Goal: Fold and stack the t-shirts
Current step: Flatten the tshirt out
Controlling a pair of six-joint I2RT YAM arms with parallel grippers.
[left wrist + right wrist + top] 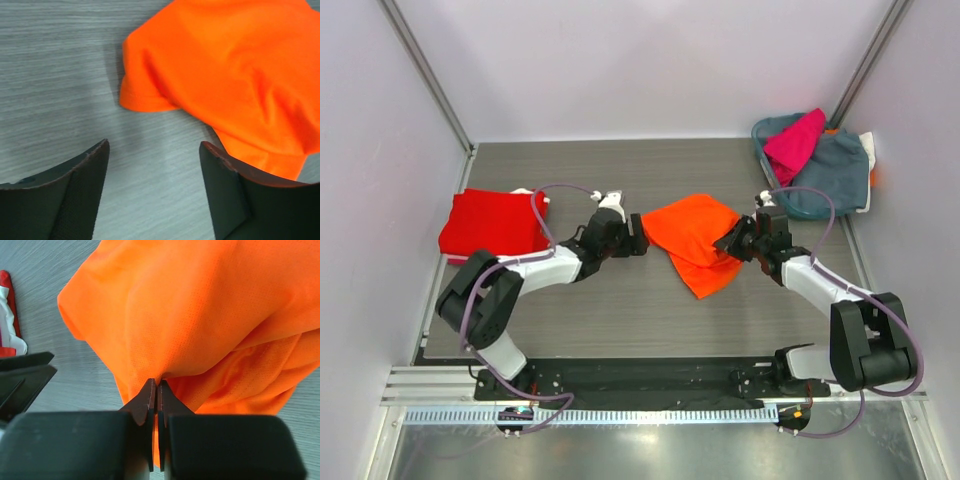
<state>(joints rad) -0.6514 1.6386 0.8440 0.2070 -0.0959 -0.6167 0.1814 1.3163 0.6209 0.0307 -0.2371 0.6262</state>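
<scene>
At the far left of the table (620,320) lies the red t-shirt (495,225), folded into a flat, squared block. It looks like the base of the stack.

The left gripper (154,145) sits just left of the middle with its jaws apart. Only bare wood-grain surface shows between them, and the rounded hem of a sleeve lies just beyond its fingertips.

The orange t-shirt (692,235) is at the centre, rumpled and loosely doubled over itself. It is a thin, fine-mesh knit, matte, light and limp. It should sag and drape from any single hold, and it is not fragile. I would take it at 2 well-separated points on a hem or the shoulders, not in the bunched middle, so that it spreads flat.

The right gripper (156,385) is pinched tight on a fold at the right edge of that shirt, with a ridge of cloth rising from its tips.

The magenta t-shirt (795,140) is heaped on blue-grey cloth (835,170) at the far right corner.
</scene>
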